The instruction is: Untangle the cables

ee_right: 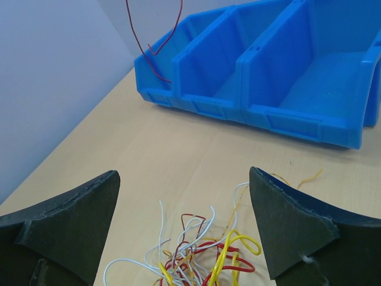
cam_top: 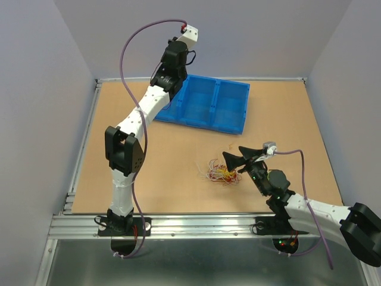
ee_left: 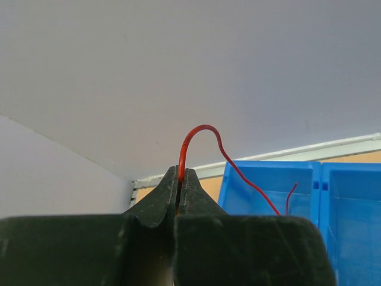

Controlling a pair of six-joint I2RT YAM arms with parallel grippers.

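Note:
A tangle of red, yellow and white cables (cam_top: 221, 171) lies on the wooden table right of centre. In the right wrist view the same clump (ee_right: 202, 256) sits low between the fingers. My right gripper (cam_top: 237, 156) (ee_right: 183, 179) hovers over the clump, open wide, holding nothing. My left gripper (ee_left: 180, 174) is raised near the left end of the blue bin (cam_top: 229, 104), shut on one red cable (ee_left: 202, 127). That cable arches up from the jaws and hangs down toward the bin's left compartment (ee_right: 147, 49).
The blue bin (ee_right: 297, 119) has several open compartments and stands at the back of the table. A raised metal rim (cam_top: 89, 143) runs round the table, and grey walls close it in on the left, back and right.

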